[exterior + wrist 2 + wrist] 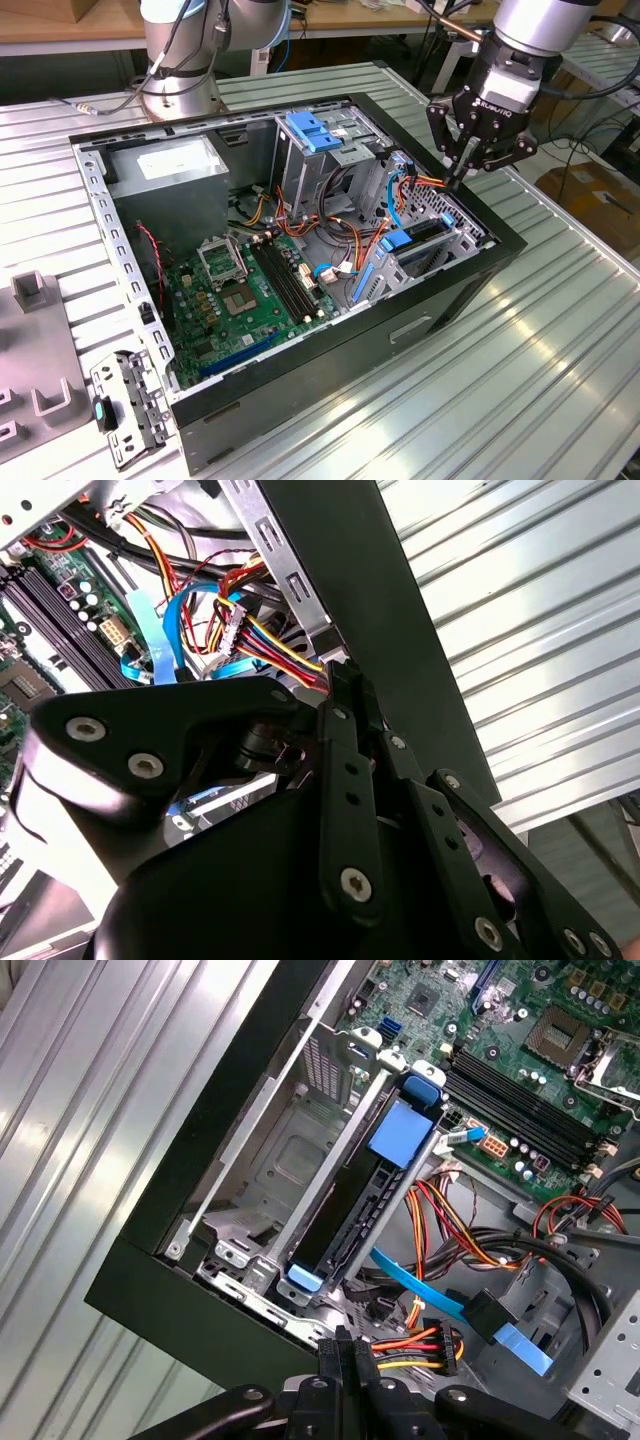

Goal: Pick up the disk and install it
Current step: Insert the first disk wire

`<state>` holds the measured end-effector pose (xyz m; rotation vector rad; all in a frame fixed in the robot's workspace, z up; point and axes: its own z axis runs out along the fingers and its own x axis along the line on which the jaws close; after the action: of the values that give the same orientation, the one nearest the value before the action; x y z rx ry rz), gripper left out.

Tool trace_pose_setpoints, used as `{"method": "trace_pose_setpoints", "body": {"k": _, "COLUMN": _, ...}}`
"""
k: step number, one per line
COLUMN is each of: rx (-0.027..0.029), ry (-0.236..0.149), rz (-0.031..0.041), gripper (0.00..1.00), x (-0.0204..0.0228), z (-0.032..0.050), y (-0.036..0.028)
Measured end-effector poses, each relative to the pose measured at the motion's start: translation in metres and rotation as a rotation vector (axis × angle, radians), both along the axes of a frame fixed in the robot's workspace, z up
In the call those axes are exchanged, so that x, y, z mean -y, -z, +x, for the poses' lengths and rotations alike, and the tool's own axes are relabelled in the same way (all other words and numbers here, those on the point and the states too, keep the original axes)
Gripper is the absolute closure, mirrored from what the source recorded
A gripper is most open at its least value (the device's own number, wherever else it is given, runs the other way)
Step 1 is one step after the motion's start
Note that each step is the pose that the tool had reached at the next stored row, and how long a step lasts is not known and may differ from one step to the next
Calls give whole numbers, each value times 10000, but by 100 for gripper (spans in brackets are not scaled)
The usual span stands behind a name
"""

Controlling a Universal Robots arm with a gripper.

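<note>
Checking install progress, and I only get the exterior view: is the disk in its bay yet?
Observer: Yes. In the first wrist view the disk stands on edge inside the metal bay.
Operator: What's the gripper touching?
Observer: In the first wrist view the shut gripper meets red, yellow and orange wires.
Operator: Data cable plugged?
Observer: Seemingly not. The blue flat cable ends in a black plug lying apart from the disk.

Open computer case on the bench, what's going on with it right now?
The robot's black gripper, shut, is at the front rim of the open black computer case, beside its metal drive cage. The dark hard drive with blue plastic rails sits on edge in that cage, beside a bundle of coloured power wires.
</note>
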<state>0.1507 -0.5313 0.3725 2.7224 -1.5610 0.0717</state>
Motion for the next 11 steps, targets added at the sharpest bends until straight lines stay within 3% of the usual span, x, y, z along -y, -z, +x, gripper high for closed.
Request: {"method": "trace_pose_setpoints", "body": {"k": 11, "rx": 0, "ry": 15, "rz": 0, "gripper": 84, "x": 0, "z": 0, "y": 0}}
